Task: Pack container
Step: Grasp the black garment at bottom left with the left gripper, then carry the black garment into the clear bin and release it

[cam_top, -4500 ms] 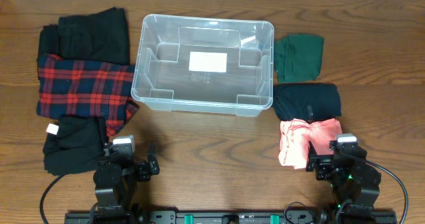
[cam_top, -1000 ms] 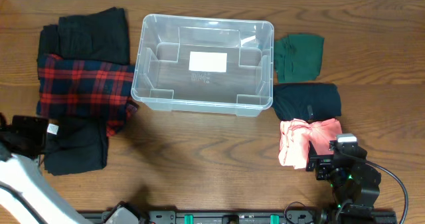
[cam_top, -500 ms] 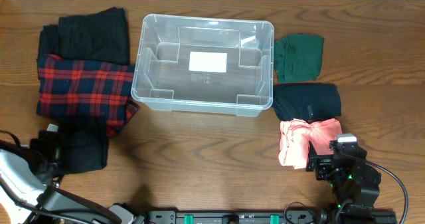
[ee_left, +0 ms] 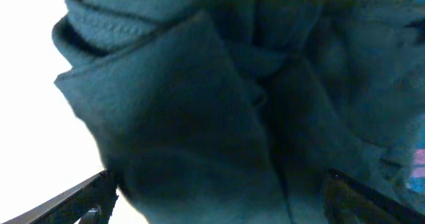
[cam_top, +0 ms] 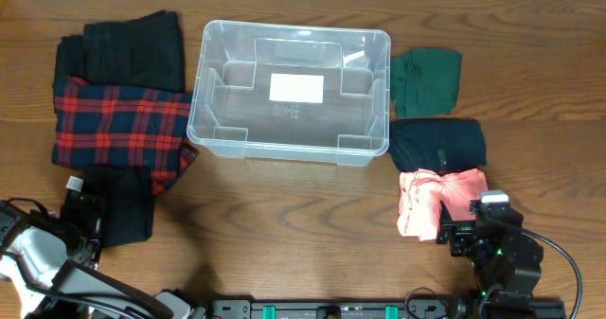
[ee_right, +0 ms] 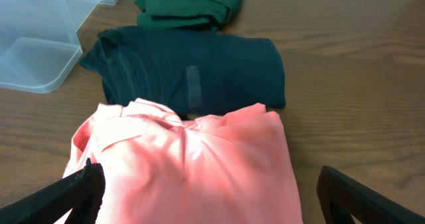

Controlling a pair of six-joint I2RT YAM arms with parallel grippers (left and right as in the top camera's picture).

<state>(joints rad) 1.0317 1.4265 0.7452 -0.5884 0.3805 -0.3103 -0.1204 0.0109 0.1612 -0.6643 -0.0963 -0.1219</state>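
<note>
The container is a clear plastic bin at the middle back with a white label on its base, and nothing is inside it. Its corner shows in the right wrist view. My left gripper is open at the left edge of a folded black garment. In the left wrist view the dark garment fills the space between its spread fingers. My right gripper is open and at rest, its fingers either side of a pink garment.
A red plaid shirt and a black garment lie left of the bin. A green garment and a dark one lie to its right, above the pink garment.
My left arm swung out from its rest to the table's left edge, then came down onto the front-left black garment. The right arm has not moved.
</note>
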